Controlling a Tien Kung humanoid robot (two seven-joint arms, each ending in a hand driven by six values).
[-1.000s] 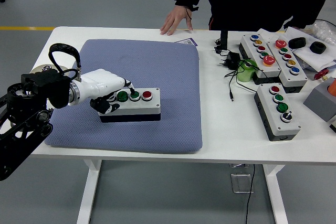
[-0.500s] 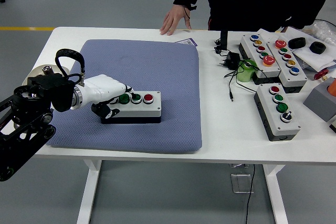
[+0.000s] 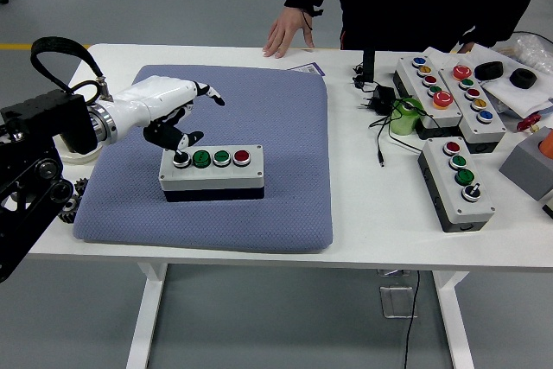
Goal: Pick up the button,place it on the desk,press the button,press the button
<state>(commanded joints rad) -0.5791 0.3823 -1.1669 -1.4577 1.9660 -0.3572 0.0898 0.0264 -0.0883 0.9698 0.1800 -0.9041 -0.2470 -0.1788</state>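
Observation:
A grey button box (image 3: 212,176) lies flat on the blue-grey mat (image 3: 259,110) in the left half of the table. Its top carries a black knob (image 3: 181,160), two green buttons (image 3: 201,159) and a red button (image 3: 242,157). My left hand (image 3: 192,117), white with black fingertips, hovers just above and behind the box's left end. Its fingers are curled, with one pointing, and hold nothing. The lowest fingertip is close over the black knob; I cannot tell whether it touches. My right arm is out of view.
A person stands at the far side with one hand (image 3: 289,34) flat on the table edge. Three more button boxes (image 3: 458,181), a green cup (image 3: 404,116), black plugs and cables (image 3: 376,97) and a grey block (image 3: 529,166) crowd the right side.
My left hand has left the box's left end and risen up and back. The box stays on the mat, slightly further left.

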